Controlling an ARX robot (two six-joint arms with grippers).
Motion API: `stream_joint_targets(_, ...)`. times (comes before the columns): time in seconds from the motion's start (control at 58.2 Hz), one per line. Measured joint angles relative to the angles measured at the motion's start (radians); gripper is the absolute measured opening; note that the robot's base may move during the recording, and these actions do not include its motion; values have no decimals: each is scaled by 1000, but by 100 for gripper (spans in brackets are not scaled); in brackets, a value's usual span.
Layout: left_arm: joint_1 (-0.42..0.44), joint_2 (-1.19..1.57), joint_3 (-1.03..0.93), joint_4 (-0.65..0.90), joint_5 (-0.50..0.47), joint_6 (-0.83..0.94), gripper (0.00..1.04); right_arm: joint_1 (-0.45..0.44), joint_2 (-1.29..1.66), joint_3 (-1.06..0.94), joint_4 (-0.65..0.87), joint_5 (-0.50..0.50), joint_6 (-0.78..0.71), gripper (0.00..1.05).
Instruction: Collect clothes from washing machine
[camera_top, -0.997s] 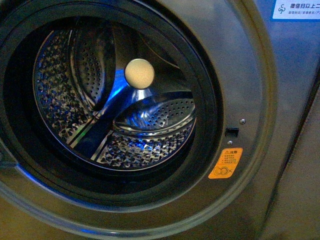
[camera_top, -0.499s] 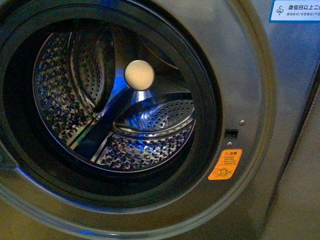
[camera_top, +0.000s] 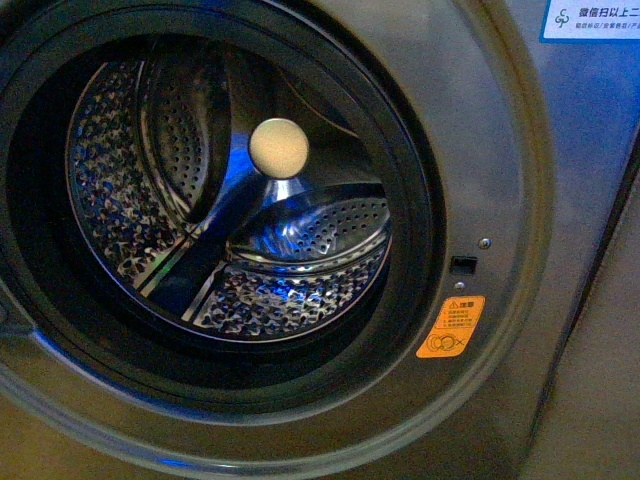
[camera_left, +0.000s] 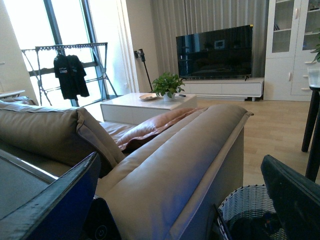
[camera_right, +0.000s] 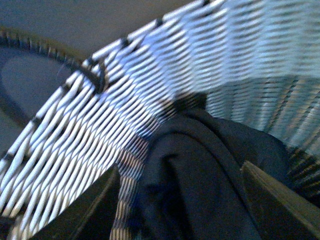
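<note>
Clothes (camera_right: 200, 165) lie in the basket (camera_right: 150, 75), a dark limp heap against the woven white wall, per right wrist view (pic blurred). Right gripper (camera_right: 181, 170) sits over them w/ jaws spread wide. The clothes are btwn the two fingers, bulk nearer one finger (camera_right: 280, 200), which overlaps the cloth edge. On the other side a strip of weave shows btwn cloth and the second finger (camera_right: 85, 210), so nothing is clamped. Left gripper (camera_left: 180, 160) is also spread, jaws wide apart w/ only background btwn them: the back of a beige sofa (camera_left: 165, 165) close up. In that view the basket's rim (camera_left: 247, 205) is just beside the sofa's end; sth dark sits inside it, too small to tell. Further off: white coffee table (camera_left: 145, 105) w/ plant (camera_left: 167, 84), TV (camera_left: 215, 51) on a low white unit, drying rack (camera_left: 95, 65) w/ dark shirt (camera_left: 71, 75) by the window. Front view: washer (camera_top: 500, 150) close up, grey front, looking into the drum (camera_top: 120, 180), bare perforated steel w/ blue glints and a cream round disc (camera_top: 279, 148) mid-drum. Orange sticker (camera_top: 450, 326) sits right of the black rim, a small latch slot (camera_top: 463, 265) above it, white label (camera_top: 590, 18) at the top right corner.
</note>
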Motion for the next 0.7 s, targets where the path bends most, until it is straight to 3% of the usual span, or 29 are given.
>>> stream_joint_targets(0.103,0,0,0,0,0,0,98,45,-38,-68,-19,-21,29,99)
stream_joint_targets(0.292,0,0,0,0,0,0,98,121,-282,-168,193,-89,172,97)
stream_joint_targets(0.43,0,0,0,0,0,0,98,232,-507,-181,346,-85,312,97)
stream_joint_targets(0.585,0,0,0,0,0,0,98,395,-694,-228,413,-26,428,97)
stream_joint_targets(0.705,0,0,0,0,0,0,98,556,-832,-320,455,76,455,97)
